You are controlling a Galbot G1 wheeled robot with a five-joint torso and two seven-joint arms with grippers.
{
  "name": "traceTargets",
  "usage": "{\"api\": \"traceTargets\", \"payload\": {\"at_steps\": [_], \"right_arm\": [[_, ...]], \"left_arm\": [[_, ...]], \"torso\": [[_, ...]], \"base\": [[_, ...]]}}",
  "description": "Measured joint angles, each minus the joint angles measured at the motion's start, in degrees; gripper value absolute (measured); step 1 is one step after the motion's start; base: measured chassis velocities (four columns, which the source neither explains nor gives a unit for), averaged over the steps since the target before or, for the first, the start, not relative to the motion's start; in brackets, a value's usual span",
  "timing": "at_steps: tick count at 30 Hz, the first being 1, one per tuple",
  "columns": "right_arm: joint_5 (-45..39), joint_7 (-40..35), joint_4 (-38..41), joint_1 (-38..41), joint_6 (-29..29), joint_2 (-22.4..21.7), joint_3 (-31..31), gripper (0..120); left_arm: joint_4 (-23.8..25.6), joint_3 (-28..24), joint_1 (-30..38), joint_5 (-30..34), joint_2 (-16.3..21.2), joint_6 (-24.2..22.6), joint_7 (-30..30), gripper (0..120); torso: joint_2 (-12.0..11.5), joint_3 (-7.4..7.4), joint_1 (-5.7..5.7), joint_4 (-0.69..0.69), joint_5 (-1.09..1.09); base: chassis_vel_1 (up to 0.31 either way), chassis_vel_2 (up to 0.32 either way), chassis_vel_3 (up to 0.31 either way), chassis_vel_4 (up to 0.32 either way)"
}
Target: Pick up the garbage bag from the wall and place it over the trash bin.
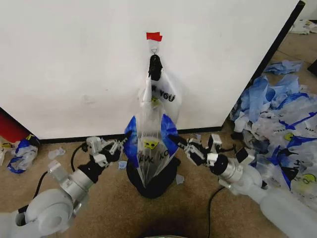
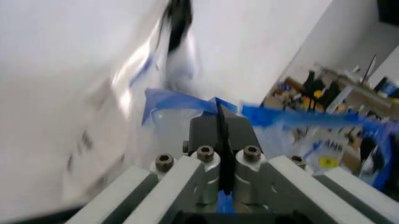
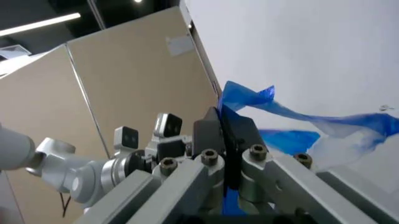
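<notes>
The wall (image 1: 74, 64) takes up most of the upper frame in the head view, a broad white panel with a black baseboard along its foot. To the right of the frame a heap of blue-and-white bags (image 1: 277, 124) lies on the brown floor (image 1: 114, 208).

Near the centre, the garbage bag (image 1: 151, 148) hangs stretched downward, see-through with black lettering, a yellow smiley and blue patches at its two sides. Its lower end hangs above the trash bin (image 1: 153, 183), a dark round shape on the floor at lower centre, just in front of the baseboard.

The left gripper (image 1: 125, 141) comes in from the lower left and is clamped on the bag's left blue edge; in the left wrist view its fingers (image 2: 219, 135) are pressed together with blue plastic between them. The right gripper (image 1: 174, 140) reaches in from the lower right and pinches the right blue edge, its fingers (image 3: 227, 135) closed on blue film.

At upper centre a small metal hook (image 1: 154, 50) sits under a red tape strip (image 1: 154, 36); a dark bunched knot (image 1: 155, 67) hangs from it.
</notes>
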State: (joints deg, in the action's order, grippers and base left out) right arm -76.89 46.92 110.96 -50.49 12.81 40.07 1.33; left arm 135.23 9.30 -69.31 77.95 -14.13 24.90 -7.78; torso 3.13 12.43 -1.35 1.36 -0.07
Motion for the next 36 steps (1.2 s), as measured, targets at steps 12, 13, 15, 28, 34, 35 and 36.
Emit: {"api": "traceTargets", "payload": {"at_steps": [12, 13, 15, 28, 34, 35, 36], "right_arm": [[-7.0, -5.1, 5.9, 5.3, -1.0, -4.4, -0.4, 0], [-7.0, -5.1, 5.9, 5.3, -1.0, -4.4, -0.4, 0], [-7.6, -5.6, 6.2, 5.6, -1.1, -4.7, -0.5, 0], [-5.2, -8.3, 7.2, 1.3, -0.7, -4.6, -0.1, 0], [-3.2, -10.2, 6.7, -3.1, 0.1, -3.6, -0.2, 0], [-3.2, -10.2, 6.7, -3.1, 0.1, -3.6, -0.2, 0], [-2.8, -10.4, 6.4, -3.6, 0.2, -3.3, -0.1, 0]], "left_arm": [[8.4, 8.5, 0.4, 7.3, 5.5, -0.9, -13.5, 0], [8.4, 8.5, 0.4, 7.3, 5.5, -0.9, -13.5, 0], [8.4, 8.9, 0.3, 8.2, 5.7, -1.2, -15.2, 0], [8.2, 7.4, -2.2, 12.4, 2.6, -4.5, -27.5, 0], [8.1, 6.1, -3.4, 10.7, 1.2, -5.2, -28.5, 0], [8.1, 6.1, -3.4, 10.7, 1.2, -5.2, -28.5, 0], [8.1, 5.9, -3.4, 10.7, 1.2, -5.3, -28.5, 0]], "torso": [[0.0, 0.0, 0.0, 0.0, -0.01], [0.0, 0.0, 0.0, 0.0, -0.01], [0.0, 0.0, 0.0, -0.02, -0.01], [0.0, -0.01, 0.0, -0.02, 0.0], [0.0, -0.01, 0.01, -0.01, -0.01], [0.0, -0.01, 0.01, -0.01, -0.01], [0.0, -0.01, 0.01, -0.01, 0.0]], "base": [[0.0, 0.0, 0.0, 0.0], [0.0, 0.0, 0.0, 0.0], [0.0, 0.0, 0.0, 0.0], [0.0, 0.0, 0.0, 0.0], [0.0, 0.0, 0.0, 0.0], [0.0, 0.0, 0.0, 0.0], [0.0, 0.0, 0.0, 0.0]]}}
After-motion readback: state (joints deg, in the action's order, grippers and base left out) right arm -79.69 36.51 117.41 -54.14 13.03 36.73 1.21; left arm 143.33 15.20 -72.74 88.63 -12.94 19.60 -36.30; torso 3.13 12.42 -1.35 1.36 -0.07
